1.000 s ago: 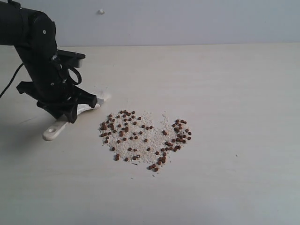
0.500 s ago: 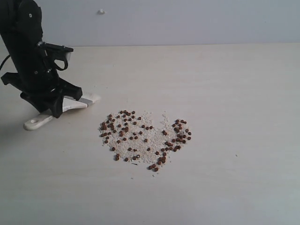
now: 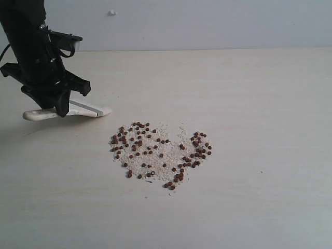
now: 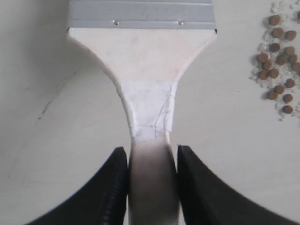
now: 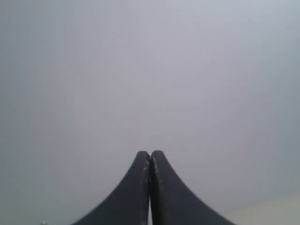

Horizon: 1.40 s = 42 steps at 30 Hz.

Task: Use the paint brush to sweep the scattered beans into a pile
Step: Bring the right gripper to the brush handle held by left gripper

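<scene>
- Beans [image 3: 155,153] lie scattered among pale crumbs in a loose patch on the table [image 3: 259,93], not yet heaped.
- Brush [image 3: 91,110] sits just beyond the beans' left edge, near but apart. Its long axis runs almost flat, bristle end toward the beans and handle end away.
- Left gripper [image 3: 58,104] has its jaws partly closed, clamping the handle's narrow neck. This arm is nearer the beans, so the sweep likely goes bristles-first into them.
- Right gripper [image 5: 150,187] is empty, jaws pressed together; its place relative to the beans cannot be told.
</scene>
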### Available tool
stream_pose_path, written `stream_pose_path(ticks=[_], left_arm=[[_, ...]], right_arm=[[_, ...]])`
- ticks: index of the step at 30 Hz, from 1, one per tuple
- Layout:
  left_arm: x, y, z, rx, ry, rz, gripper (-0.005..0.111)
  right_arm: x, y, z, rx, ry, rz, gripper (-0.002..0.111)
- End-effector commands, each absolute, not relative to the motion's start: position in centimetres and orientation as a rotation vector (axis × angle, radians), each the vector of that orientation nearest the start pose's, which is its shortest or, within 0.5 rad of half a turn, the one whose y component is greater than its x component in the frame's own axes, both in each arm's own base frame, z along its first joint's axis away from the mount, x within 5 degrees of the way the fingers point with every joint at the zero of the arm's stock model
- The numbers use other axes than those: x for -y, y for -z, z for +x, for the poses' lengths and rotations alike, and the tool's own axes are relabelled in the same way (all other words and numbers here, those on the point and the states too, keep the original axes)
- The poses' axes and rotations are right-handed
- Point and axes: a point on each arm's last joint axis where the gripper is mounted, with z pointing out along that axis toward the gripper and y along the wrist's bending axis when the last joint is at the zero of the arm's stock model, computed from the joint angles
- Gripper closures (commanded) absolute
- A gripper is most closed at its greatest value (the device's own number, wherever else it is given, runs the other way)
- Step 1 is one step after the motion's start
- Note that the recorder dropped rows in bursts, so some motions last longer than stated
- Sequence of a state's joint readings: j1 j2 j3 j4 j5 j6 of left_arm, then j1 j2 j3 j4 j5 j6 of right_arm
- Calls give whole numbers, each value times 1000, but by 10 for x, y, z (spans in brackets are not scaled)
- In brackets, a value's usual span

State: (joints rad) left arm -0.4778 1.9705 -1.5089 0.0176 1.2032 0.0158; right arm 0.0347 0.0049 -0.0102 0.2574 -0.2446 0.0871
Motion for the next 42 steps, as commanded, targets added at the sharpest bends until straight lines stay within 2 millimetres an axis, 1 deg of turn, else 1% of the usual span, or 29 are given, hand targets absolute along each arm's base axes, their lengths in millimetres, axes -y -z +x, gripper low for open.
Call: stream_pose_path(ticks=[1,4,6,7,10,11,15,17,20,23,24,25,28,32,37,42], left_arm=[[177,-215,347,-3030,-22,773,107],[178,-218,348,-3019,-13,768,107],[180,-220,349,-3016,11,759,107],[180,-221,349,-3014,12,759,107],[181,-222,350,-3013,35,751,107],[181,-223,350,-3011,36,751,107],[181,-223,350,-3011,36,751,107],[181,-223,350,-3010,36,753,107],[181,-223,350,-3006,29,762,107],[181,-223,350,-3004,28,772,107],[181,-223,350,-3004,28,772,107],[181,-223,350,-3003,28,775,107],[181,-223,350,-3001,28,783,107],[181,-223,350,-2999,30,792,107],[181,-223,350,-2999,35,793,107],[182,-223,350,-3000,38,793,107]], right_arm=[[-14,-255,51,-1152,-301,-14,108],[-38,-266,55,-1095,-366,-324,108],[-47,-271,65,-1127,-363,-447,108],[-48,-273,75,-1171,-365,-461,108],[-50,-271,108,-1321,-403,-464,108],[-52,-269,120,-1354,-409,-490,108],[-64,-265,164,-1379,-453,-666,107],[-72,-259,190,-1369,-493,-778,103],[-82,-240,225,-1382,-595,-956,93],[-98,-217,251,-1413,-698,-1048,82],[-104,-211,257,-1415,-706,-1072,78],[-116,-198,263,-1415,-725,-1121,73],[-144,-178,274,-1381,-725,-1233,63],[-189,-154,285,-1375,-703,-1297,62],[-237,-136,295,-1332,-627,-1388,61],[-274,-125,305,-1322,-621,-1380,49]])
